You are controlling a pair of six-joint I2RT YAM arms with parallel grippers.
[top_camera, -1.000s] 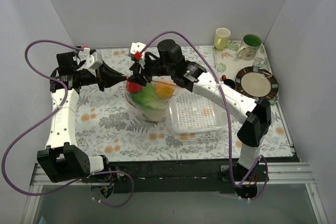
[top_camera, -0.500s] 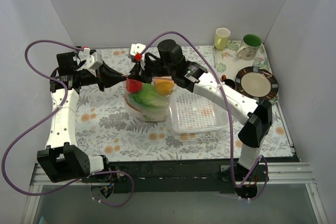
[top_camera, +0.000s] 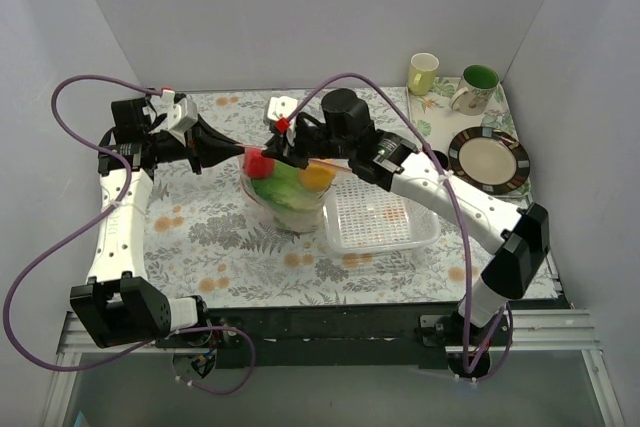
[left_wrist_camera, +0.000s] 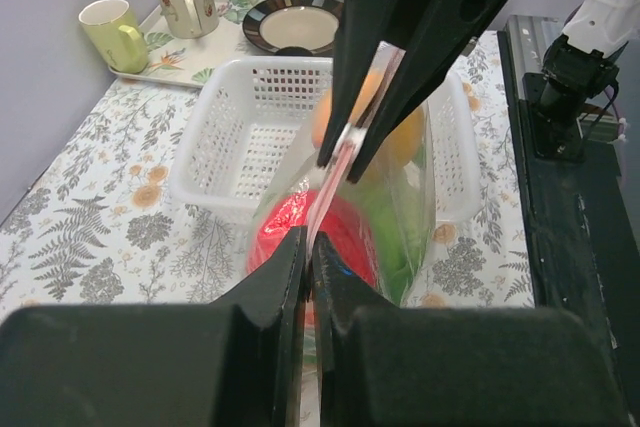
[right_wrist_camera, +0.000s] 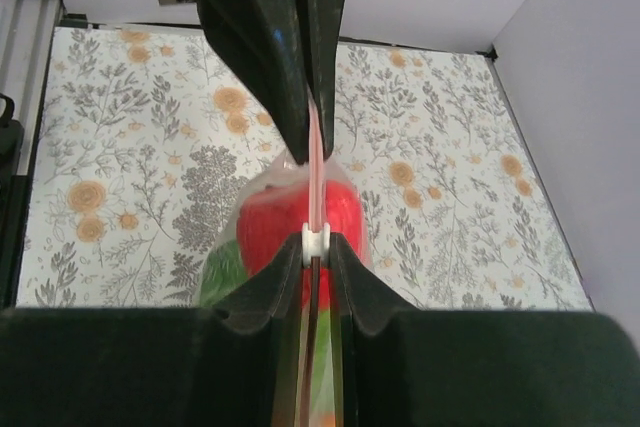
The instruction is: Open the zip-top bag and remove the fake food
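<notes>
Zip-top bag [top_camera: 290, 212], with fake food [top_camera: 285, 185] inside, is upright on the flowered worktop [top_camera: 200, 237] just beside the white basket [top_camera: 378, 219], and the left gripper [left_wrist_camera: 308, 243] and the right gripper [right_wrist_camera: 315, 245], coming from opposite sides, have the jaws pinching the pink zip strip [right_wrist_camera: 316, 167] at its mouth and the white slider on it, respectively.

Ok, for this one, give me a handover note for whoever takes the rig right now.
Grippers: the left gripper is shut on the pink zip strip of the zip-top bag. The right gripper is shut on the white slider on the same strip.
Things: the bag stands beside the white basket, with the fake food inside.
Done: both grips set.
Left: the zip is being opened, so finish opening it and take the food out.
</notes>
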